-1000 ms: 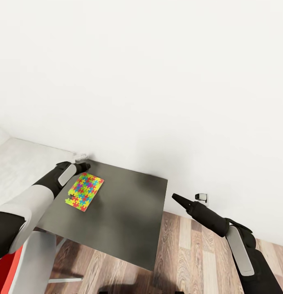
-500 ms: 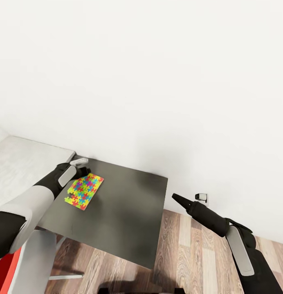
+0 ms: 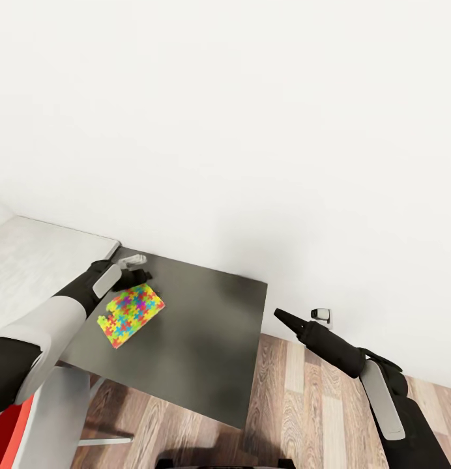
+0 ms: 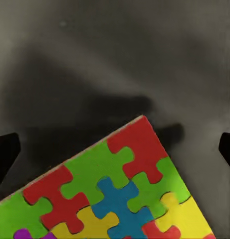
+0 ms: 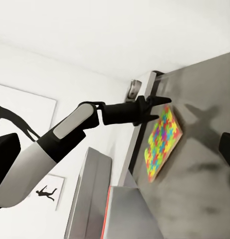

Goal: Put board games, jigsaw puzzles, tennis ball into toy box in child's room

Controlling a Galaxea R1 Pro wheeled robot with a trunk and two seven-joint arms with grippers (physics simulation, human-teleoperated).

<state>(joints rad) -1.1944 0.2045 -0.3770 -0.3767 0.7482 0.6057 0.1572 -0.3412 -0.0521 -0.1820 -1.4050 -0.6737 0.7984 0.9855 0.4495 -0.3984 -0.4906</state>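
One puzzle (image 3: 130, 310) lies on my dark worktop (image 3: 206, 345), now turned and slid toward me since half a second ago. Left pincer (image 3: 142, 273) hovers spread at its far corner; right pincer (image 3: 278, 314) unchanged, state unclear.

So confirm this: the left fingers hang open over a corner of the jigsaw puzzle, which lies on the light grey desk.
Wrong surface. The jigsaw puzzle lies on the dark grey table, not the light desk, as the head view shows. The left gripper does hang open over its corner.
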